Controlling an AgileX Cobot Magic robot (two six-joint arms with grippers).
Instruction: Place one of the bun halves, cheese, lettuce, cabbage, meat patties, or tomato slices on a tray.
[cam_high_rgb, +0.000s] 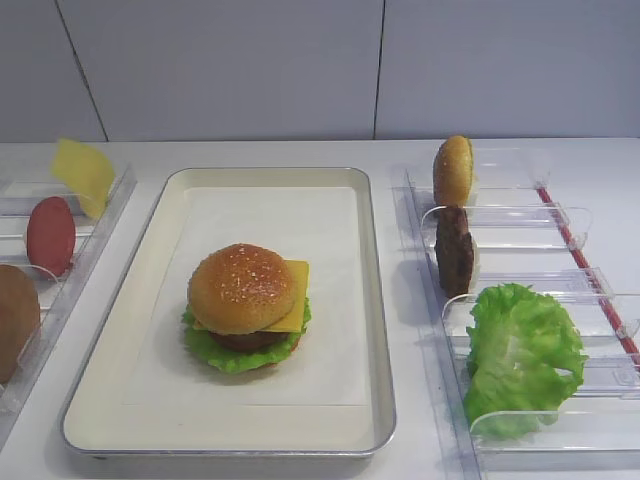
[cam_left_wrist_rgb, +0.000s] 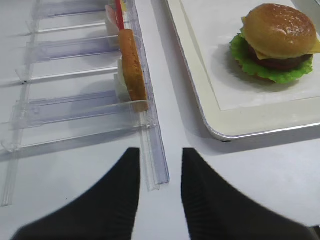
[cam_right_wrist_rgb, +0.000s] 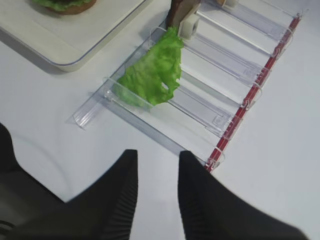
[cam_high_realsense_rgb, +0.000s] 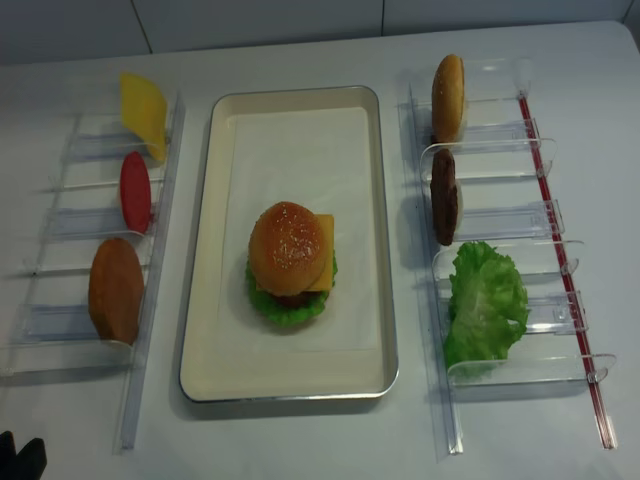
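The sesame bun top (cam_high_rgb: 243, 287) crowns a stacked burger near the middle of the tray (cam_high_rgb: 375, 330), over cheese (cam_high_rgb: 295, 296), a patty and lettuce (cam_high_rgb: 235, 355). Right of the tray, a clear bin (cam_high_realsense_rgb: 540, 160) holds another bun half (cam_high_realsense_rgb: 447, 97), a meat patty (cam_high_realsense_rgb: 444, 197) and a lettuce leaf (cam_high_realsense_rgb: 485, 300). Left of the tray stand a cheese slice (cam_high_realsense_rgb: 145, 112), a tomato slice (cam_high_realsense_rgb: 135, 192) and a bun (cam_high_realsense_rgb: 116, 290). Both the left hand (cam_left_wrist_rgb: 159, 197) and the right hand (cam_right_wrist_rgb: 156, 195) hover over the bench (cam_high_rgb: 590, 165), fingers drawn in, gripping nothing.

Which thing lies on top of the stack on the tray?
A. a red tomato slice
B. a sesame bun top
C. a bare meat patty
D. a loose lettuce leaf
B: the sesame bun top crowns the stack on the tray, with cheese, a meat patty and lettuce showing beneath it.
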